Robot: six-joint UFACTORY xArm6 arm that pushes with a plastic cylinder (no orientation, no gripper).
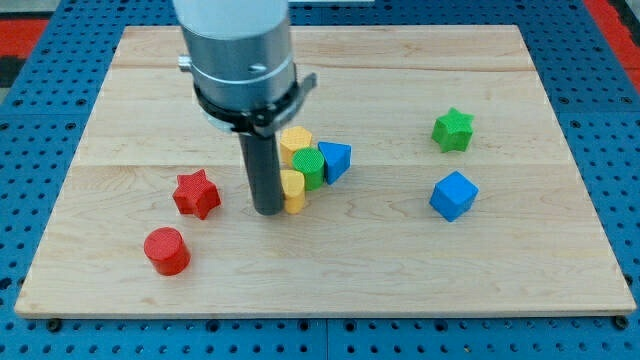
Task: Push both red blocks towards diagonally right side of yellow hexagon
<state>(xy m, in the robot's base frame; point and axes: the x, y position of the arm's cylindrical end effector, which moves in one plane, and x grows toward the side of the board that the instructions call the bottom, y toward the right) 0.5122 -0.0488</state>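
Note:
A red star block [196, 193] lies left of centre on the wooden board [330, 270]. A red cylinder block [166, 250] lies below and left of it. A yellow hexagon block [296, 141] sits near the middle, partly hidden behind my rod. A second yellow block [292, 189] lies just below it, shape unclear. A green round block [309, 167] and a blue triangle block [335, 160] touch this cluster. My tip [268, 210] rests on the board right of the red star, against the left side of the lower yellow block.
A green star block [453, 129] lies at the view's right. A blue cube block [453, 195] lies below it. The board sits on a blue perforated surface [40, 90].

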